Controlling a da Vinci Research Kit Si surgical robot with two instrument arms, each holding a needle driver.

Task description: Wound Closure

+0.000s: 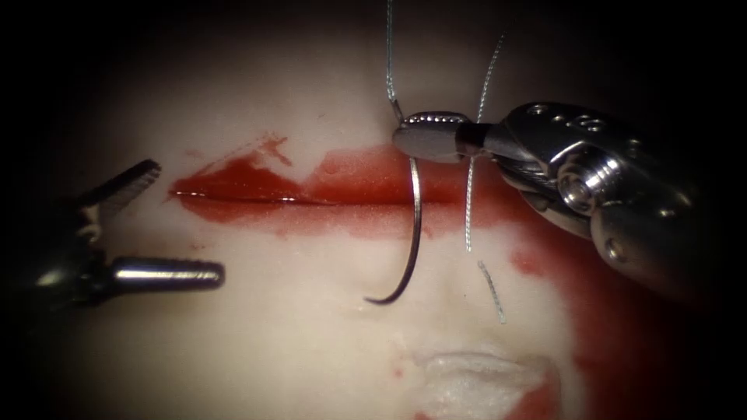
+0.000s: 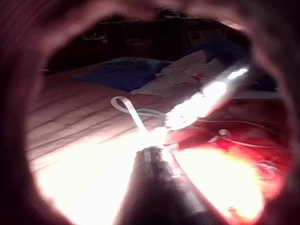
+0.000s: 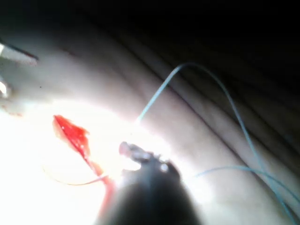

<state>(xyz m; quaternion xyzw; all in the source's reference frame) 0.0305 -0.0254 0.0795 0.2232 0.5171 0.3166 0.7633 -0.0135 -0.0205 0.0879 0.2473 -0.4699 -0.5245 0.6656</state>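
Left steel needle driver (image 1: 167, 222) with jaws apart and empty, left of the red-stained cut (image 1: 257, 201) in pale tissue (image 1: 296, 342), right steel needle driver (image 1: 428, 136) clamped on the curved steel needle (image 1: 413, 241) near its thread end, needle hanging below those jaws, outside the tissue, thin pale thread (image 1: 391, 54) rising beyond.

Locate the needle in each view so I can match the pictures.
Endoscope view: needle hangs from the right gripper, shut on it near its thread end, curving down across the cut; tip below it, apparently free of the tissue. Left gripper open, holding nothing.
Left wrist view: glare; cannot tell the needle apart.
Right wrist view: thin pale arc beside the red fluid, ahead of the right gripper.
Shared landmark: red fluid along the cut.
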